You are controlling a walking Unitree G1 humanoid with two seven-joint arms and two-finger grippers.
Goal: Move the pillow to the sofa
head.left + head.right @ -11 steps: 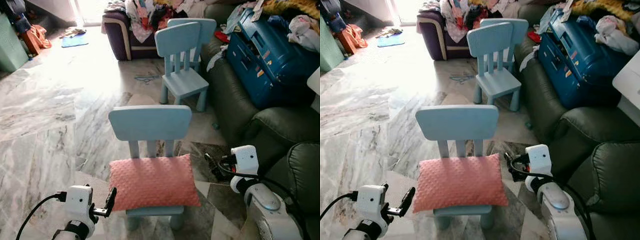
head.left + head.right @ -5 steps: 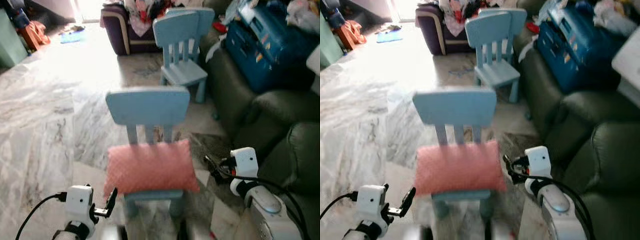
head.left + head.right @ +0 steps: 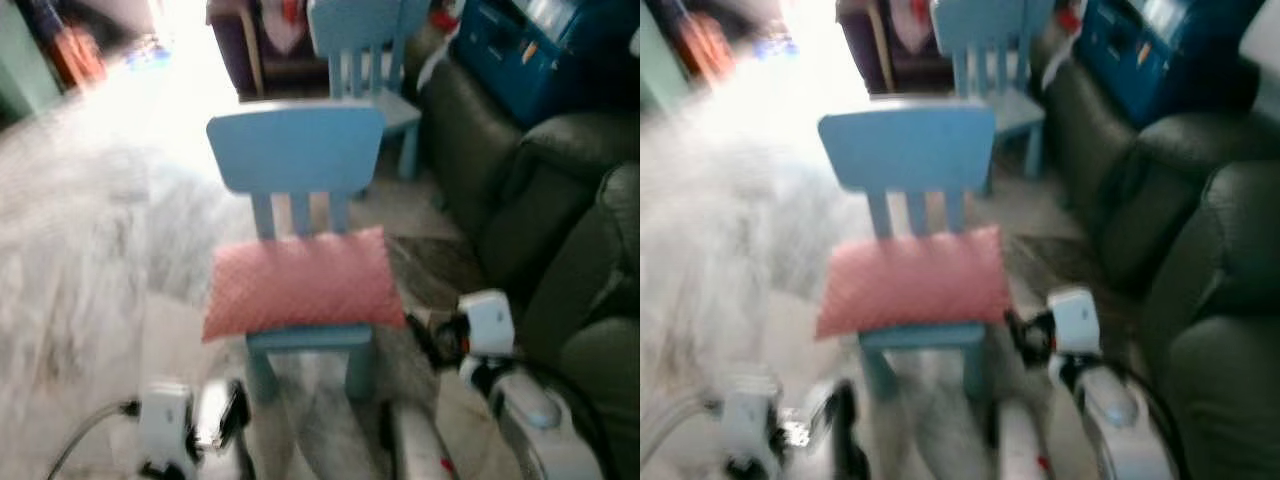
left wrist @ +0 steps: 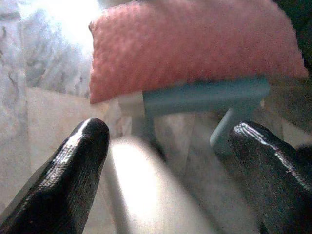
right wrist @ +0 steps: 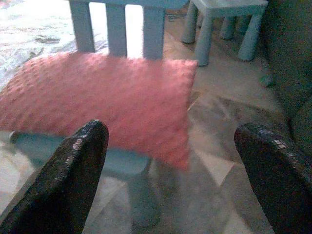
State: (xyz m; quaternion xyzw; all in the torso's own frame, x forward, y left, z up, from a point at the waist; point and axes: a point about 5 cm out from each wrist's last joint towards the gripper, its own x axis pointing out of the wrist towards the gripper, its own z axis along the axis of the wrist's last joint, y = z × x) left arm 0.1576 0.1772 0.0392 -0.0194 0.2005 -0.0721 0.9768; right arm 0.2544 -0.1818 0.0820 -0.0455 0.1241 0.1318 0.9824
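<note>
A pink pillow (image 3: 302,284) lies flat on the seat of a small light-blue chair (image 3: 296,150) in the middle of the blurred head views. My left gripper (image 3: 232,425) is low at the chair's front left, open; the pillow (image 4: 195,46) lies just beyond its fingers. To the chair's right, my right gripper (image 3: 430,335) is open too, and the pillow (image 5: 102,102) lies ahead of it. The dark green sofa (image 3: 560,240) runs along the right side. Neither gripper touches the pillow.
A second light-blue chair (image 3: 362,40) stands farther back. A blue suitcase (image 3: 520,50) rests on the sofa at the far right. A dark purple seat piled with clothes (image 3: 262,40) is at the back. Marble floor (image 3: 90,230) spreads to the left.
The whole picture has shifted and blurred: the camera has tipped down and closer, so chair and pillow sit higher in view. Both grippers have moved lower beside the chair.
</note>
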